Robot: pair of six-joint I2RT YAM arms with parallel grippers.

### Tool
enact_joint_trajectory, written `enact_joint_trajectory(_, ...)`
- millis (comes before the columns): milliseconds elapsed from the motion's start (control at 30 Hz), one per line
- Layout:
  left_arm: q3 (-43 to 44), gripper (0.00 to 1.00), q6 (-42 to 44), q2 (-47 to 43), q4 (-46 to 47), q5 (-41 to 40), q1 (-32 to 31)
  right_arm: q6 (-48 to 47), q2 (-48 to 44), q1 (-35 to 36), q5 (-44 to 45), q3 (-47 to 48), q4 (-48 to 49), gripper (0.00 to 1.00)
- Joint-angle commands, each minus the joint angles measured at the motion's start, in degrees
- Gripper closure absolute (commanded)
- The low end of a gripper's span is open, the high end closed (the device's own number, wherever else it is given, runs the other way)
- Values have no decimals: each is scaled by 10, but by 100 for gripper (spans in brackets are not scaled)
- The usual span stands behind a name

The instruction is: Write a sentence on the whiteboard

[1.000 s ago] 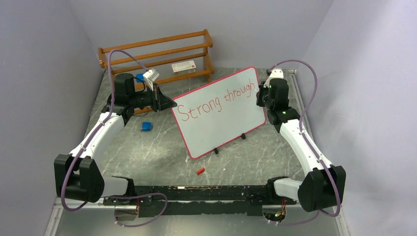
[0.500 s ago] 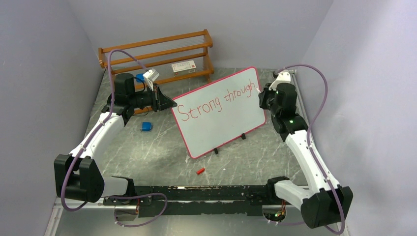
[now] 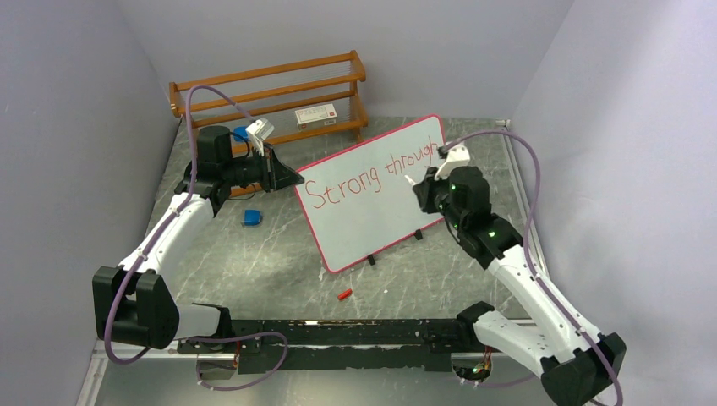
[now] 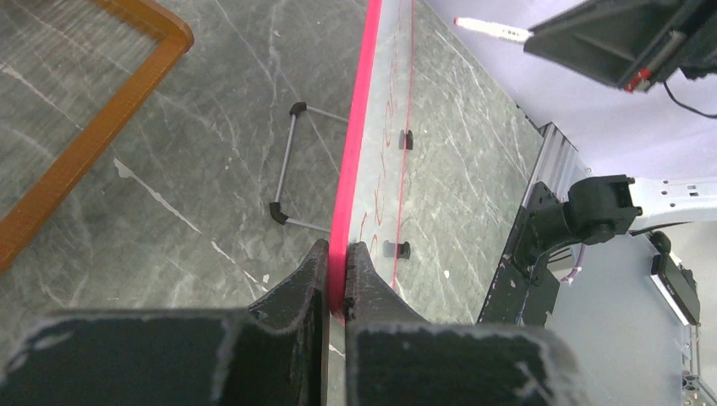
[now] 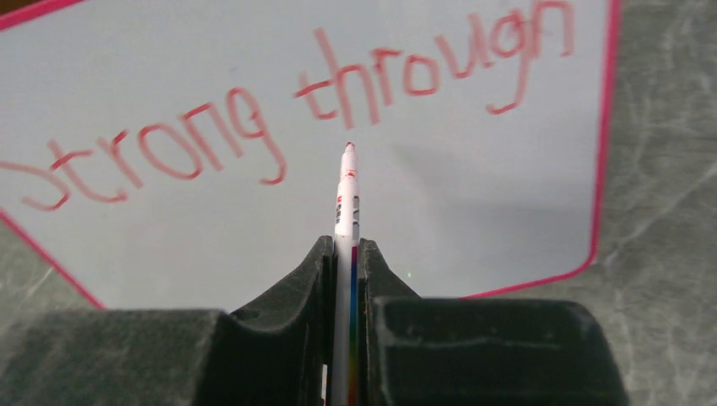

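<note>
The whiteboard, white with a pink-red rim, stands tilted on the table. The sentence on it reads "Strong through" in red, in one line. My left gripper is shut on the board's left edge; in the left wrist view the rim runs up from between its fingers. My right gripper is shut on a white marker. The marker's red tip points at the bare board just below the lettering, a short way off the surface.
A wooden rack stands at the back with a small white box on it. A blue object lies left of the board. A red cap lies in front of the board. A wire stand sits behind the board.
My right arm has swung from the board's right edge leftward and nearer, bringing the marker in front of the board's face. The left arm and the board have not moved.
</note>
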Motion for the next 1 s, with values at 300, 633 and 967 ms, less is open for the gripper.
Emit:
enact_joint_trajectory(300, -12, 95, 30, 4, -46, -73, -14, 53, -18, 212, 160, -15, -36, 100)
enact_joint_trajectory(633, -13, 95, 25, 6, -47, -85, -14, 99, -5, 350, 264, -20, -73, 100)
enact_joint_trajectory(967, -12, 95, 26, 7, -50, -90, -14, 118, 81, 454, 336, -12, -40, 100)
